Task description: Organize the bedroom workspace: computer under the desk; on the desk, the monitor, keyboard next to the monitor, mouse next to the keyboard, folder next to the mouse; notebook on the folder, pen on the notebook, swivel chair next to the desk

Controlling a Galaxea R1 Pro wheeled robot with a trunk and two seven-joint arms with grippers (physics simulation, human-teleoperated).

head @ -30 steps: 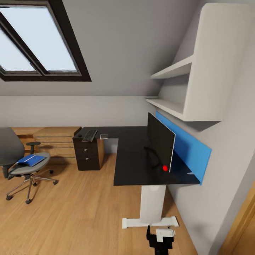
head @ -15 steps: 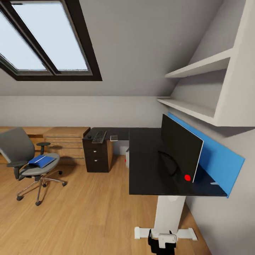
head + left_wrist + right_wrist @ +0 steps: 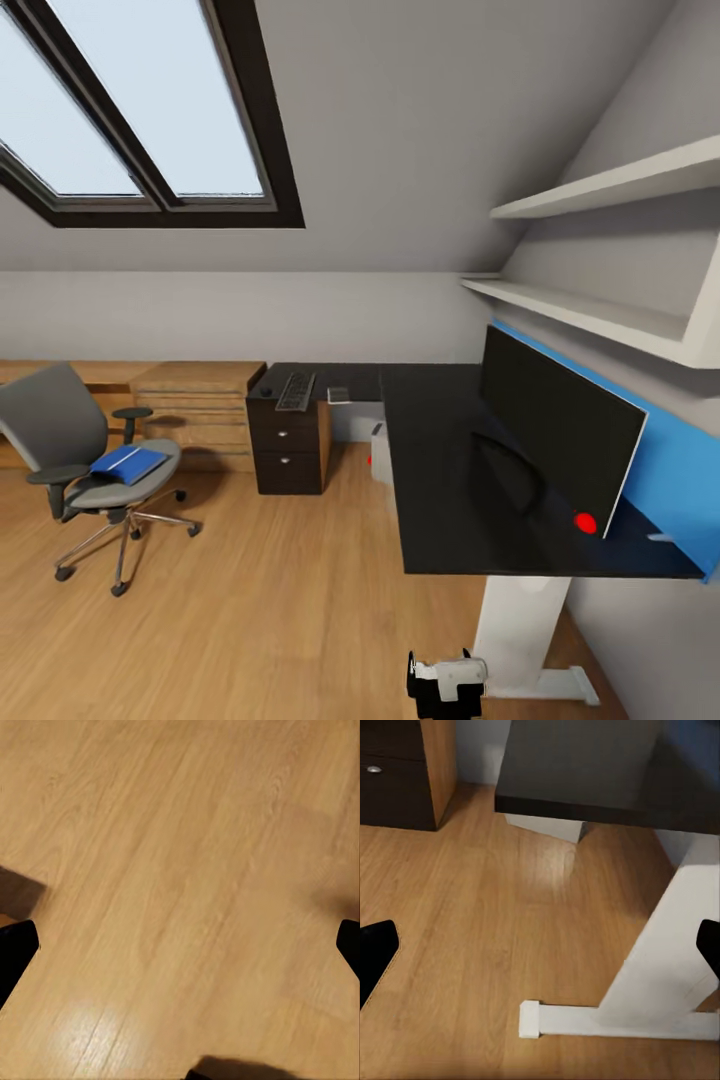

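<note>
Folder point(image 3: 126, 463) lies on the swivel chair point(image 3: 90, 470) seat, well apart from the worktop point(image 3: 470, 480). Monitor point(image 3: 560, 440) stands on it; keyboard point(image 3: 295, 390) sits at the far end. Step judged: approach. Next: drive to chair. Left tool point(image 3: 180, 945) and right tool point(image 3: 540, 952) both spread, empty.

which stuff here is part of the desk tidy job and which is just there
Job: desk, monitor, keyboard, notebook, folder on swivel chair, computer under the desk.

Just there: roof window, wall shelves, wood chest of drawers, blue wall panel.
</note>
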